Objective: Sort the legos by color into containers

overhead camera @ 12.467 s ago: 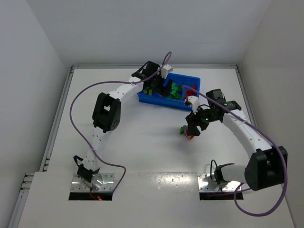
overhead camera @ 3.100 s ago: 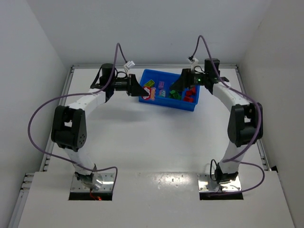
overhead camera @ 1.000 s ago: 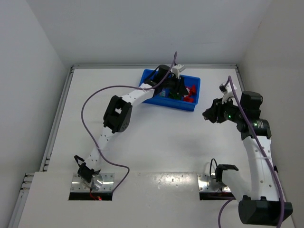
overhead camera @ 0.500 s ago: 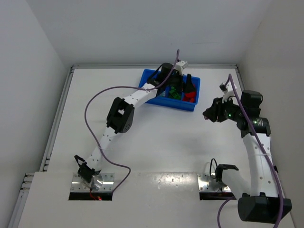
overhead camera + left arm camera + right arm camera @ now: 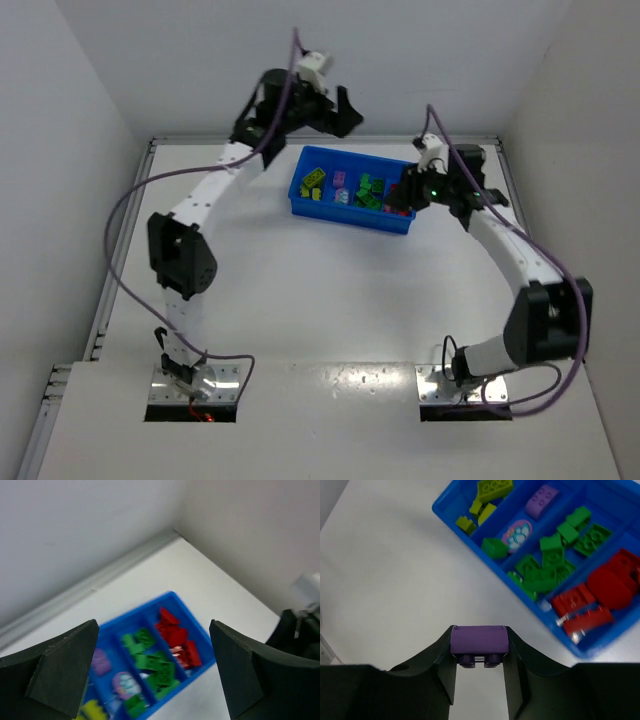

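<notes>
The blue tray (image 5: 300, 205) of containers lies at the back of the table, seen from both wrists (image 5: 197, 630) (image 5: 582, 649). Its compartments hold yellow legos (image 5: 487, 495), purple legos (image 5: 542, 495), green legos (image 5: 555, 555) and red legos (image 5: 600, 590). One green piece (image 5: 495, 547) lies in the purple compartment. My left gripper (image 5: 340, 112) hangs high over the tray's back edge, open and empty, its fingers (image 5: 55, 675) wide apart. My right gripper (image 5: 479, 647) is shut on a purple lego (image 5: 479, 640) above the bare table, short of the tray's near wall; from above it (image 5: 408, 192) sits at the tray's right end.
White walls close the table at the back and both sides, with a metal strip (image 5: 130, 230) along the left edge. A round pale sticker-faced piece (image 5: 517, 532) lies in the purple compartment. Purple cables loop off both arms.
My left gripper has opened and lifted up from inside the tray. My right arm has swung from the table's right side to the tray's right end, now shut.
</notes>
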